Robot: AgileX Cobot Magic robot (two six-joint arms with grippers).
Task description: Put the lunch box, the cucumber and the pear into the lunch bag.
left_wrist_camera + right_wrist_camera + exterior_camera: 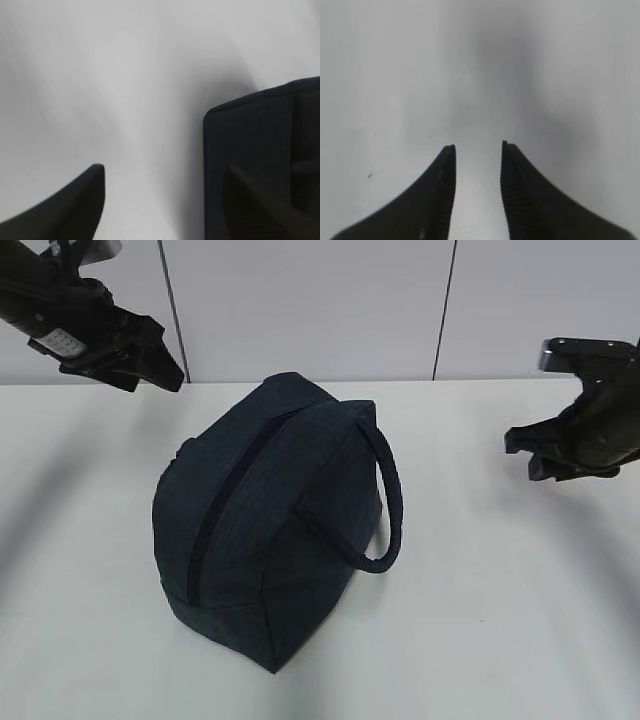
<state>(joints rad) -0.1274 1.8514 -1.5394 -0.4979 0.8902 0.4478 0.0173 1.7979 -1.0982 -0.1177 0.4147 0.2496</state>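
exterior view: the left gripper (150,365), upper left, and right gripper (545,450), right edge, both hung spread and empty, well apart from the dark navy fabric lunch bag (270,520) at centre, its zipper apparently shut. risk: anything lowered would bounce off. only the left wrist view caught the bag's corner.

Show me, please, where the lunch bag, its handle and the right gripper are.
lunch bag (250,530): exterior view, its side panel.
handle (390,490): exterior view, the loop's outer curve.
right gripper (477,150): right wrist view, between its fingertips.
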